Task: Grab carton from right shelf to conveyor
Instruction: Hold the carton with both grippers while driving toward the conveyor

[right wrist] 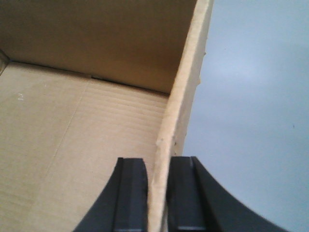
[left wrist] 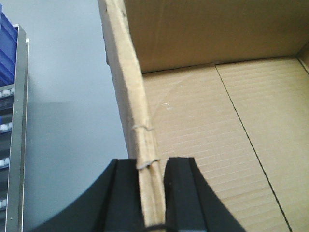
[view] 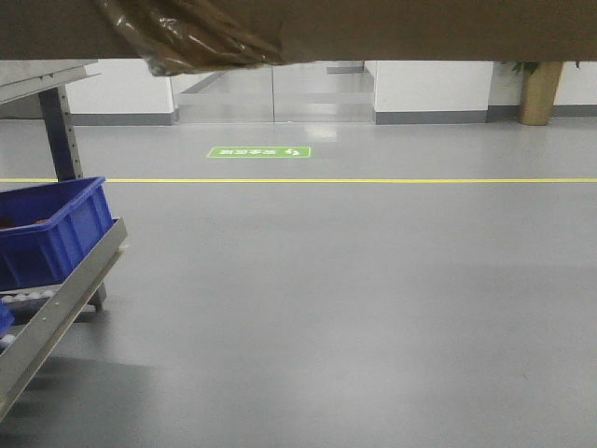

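The brown carton [view: 392,28] is held up in the air and fills the top of the front view, with crumpled tape [view: 187,35] on its underside. In the left wrist view my left gripper [left wrist: 149,166] is shut on the carton's left wall [left wrist: 126,82]; the open, empty inside [left wrist: 217,125] lies to the right. In the right wrist view my right gripper [right wrist: 157,164] is shut on the carton's right wall [right wrist: 186,92]; the empty inside [right wrist: 72,130] lies to the left. The conveyor [view: 56,303] with metal side rails and white rollers runs along the lower left.
A blue plastic bin [view: 51,229] sits on the conveyor at the left; it also shows in the left wrist view [left wrist: 7,48]. A grey post [view: 61,131] stands behind it. The grey floor has a yellow line [view: 373,180] and a green sign [view: 259,151].
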